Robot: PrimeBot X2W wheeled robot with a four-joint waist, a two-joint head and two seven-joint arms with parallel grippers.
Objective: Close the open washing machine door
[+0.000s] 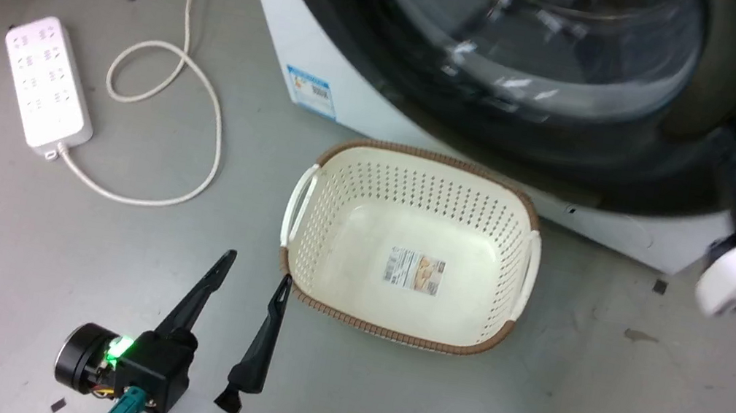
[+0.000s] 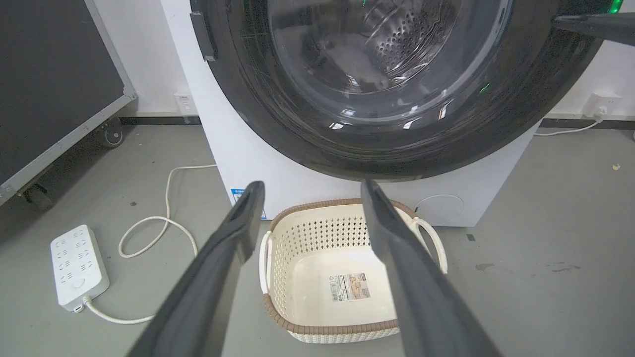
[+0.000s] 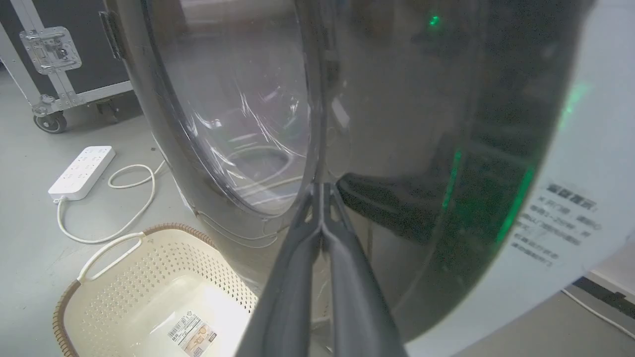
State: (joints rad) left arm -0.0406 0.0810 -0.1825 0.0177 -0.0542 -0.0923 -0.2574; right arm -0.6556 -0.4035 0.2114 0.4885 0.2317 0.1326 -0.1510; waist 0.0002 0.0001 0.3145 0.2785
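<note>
The washing machine door [image 1: 428, 109] spans my upper frame: wide black rim, bulging clear glass. My right hand [image 3: 322, 189] is clenched at the rim, left hand [image 1: 256, 267] released.

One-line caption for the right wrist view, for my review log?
Right gripper, fingers shut, tips at the washing machine door by its black rim; cream basket at lower left.

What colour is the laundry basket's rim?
Brown rim on a cream perforated basket; the head view shows it best.
</note>
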